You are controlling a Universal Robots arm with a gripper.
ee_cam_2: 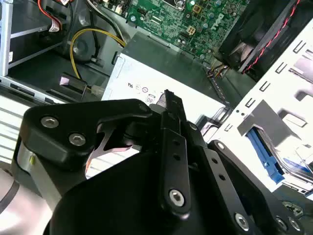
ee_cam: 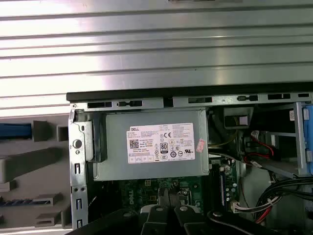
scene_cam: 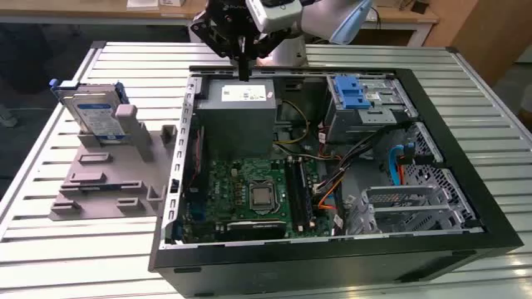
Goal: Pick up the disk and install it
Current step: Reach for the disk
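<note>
Right under your fingers [scene_cam: 243,67] lies the power supply [scene_cam: 241,103]; the disk [scene_cam: 93,114] stands upright in the grey stand [scene_cam: 108,184], well off toward the exterior view's left. Your fingers are clenched on nothing, so release them and square up over the disk's top edge before closing in.

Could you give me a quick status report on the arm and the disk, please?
Gripper above grey box in the computer case, jaws shut, empty. Disk upright in grey stand, exterior view's left. Nothing lying over the disk.
</note>
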